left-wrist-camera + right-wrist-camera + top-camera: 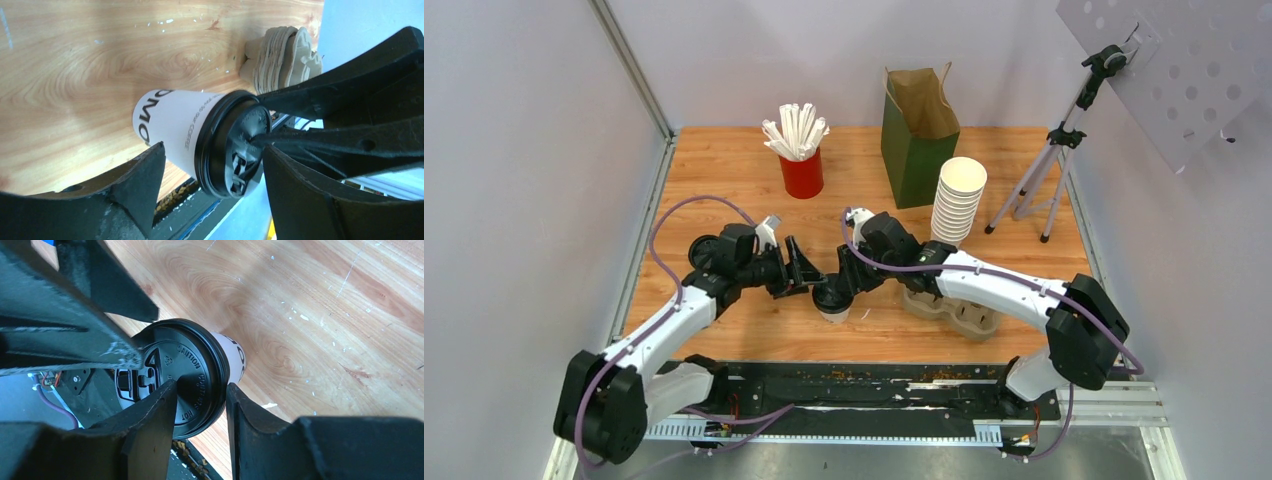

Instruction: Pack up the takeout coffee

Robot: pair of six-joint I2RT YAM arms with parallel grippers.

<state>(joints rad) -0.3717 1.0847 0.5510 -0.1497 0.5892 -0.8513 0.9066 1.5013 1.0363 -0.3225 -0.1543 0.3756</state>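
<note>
The takeout coffee (834, 302), black lid on, is at the front middle of the bench (724, 170), between the two arms. The right pincer (200, 392) is partly open at the lid's rim. The left pincer (210, 155) stands spread wide around the cup, with no visible grip.

Top camera looks down from behind; both wrist cameras closely share the takeout coffee (175, 130).
</note>
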